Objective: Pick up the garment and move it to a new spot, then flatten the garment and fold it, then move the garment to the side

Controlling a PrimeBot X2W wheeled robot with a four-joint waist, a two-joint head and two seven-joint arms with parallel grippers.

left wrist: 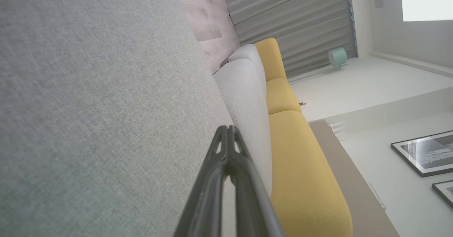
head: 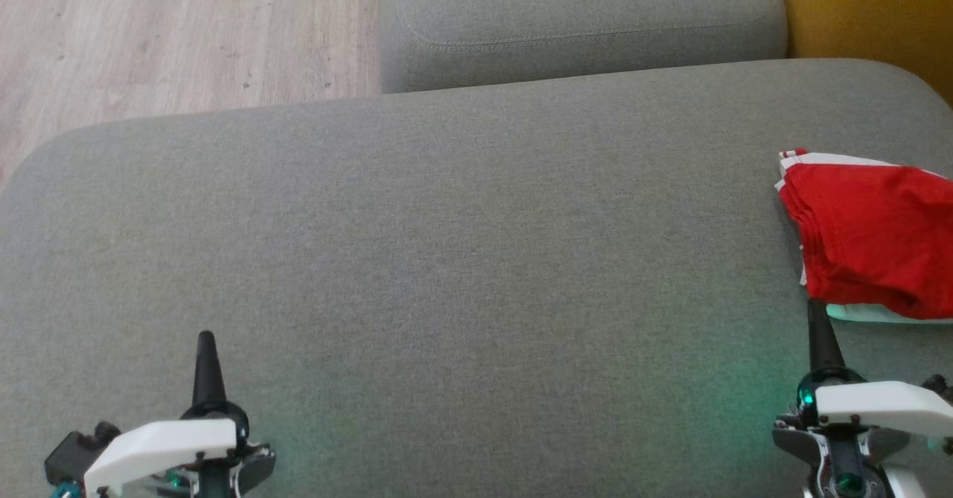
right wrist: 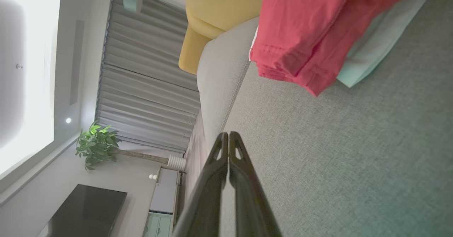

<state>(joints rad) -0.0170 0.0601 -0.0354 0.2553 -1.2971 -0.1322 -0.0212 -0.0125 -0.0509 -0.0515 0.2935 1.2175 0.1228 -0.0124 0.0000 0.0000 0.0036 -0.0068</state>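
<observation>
The broad grey seat cushion (head: 447,260) took up most of the head view, a coarse woven fabric with rounded corners. Past it sat a second grey cushion (head: 581,29) with a stitched seam, pale plank floor (head: 149,36) to the left and a mustard-yellow cushion (head: 871,14) at the far right. The wrist views took in the room instead: pleated grey curtains (left wrist: 293,21) in both, framed pictures (left wrist: 424,152) on the wall from the left wrist, a leafy potted plant (right wrist: 95,145) and a dark flat screen (right wrist: 85,208) from the right. The red garment (head: 871,237) lay at the cushion's right edge, folded in soft stacked layers with white trim at one corner, resting on a pale mint cloth (head: 871,313). From the right wrist its hemmed edges showed close up. The right gripper (head: 815,303) stood just beside the garment's near edge, its long dark fingers pressed together on nothing. The left gripper (head: 206,334) was well apart at the lower left, likewise closed and empty
</observation>
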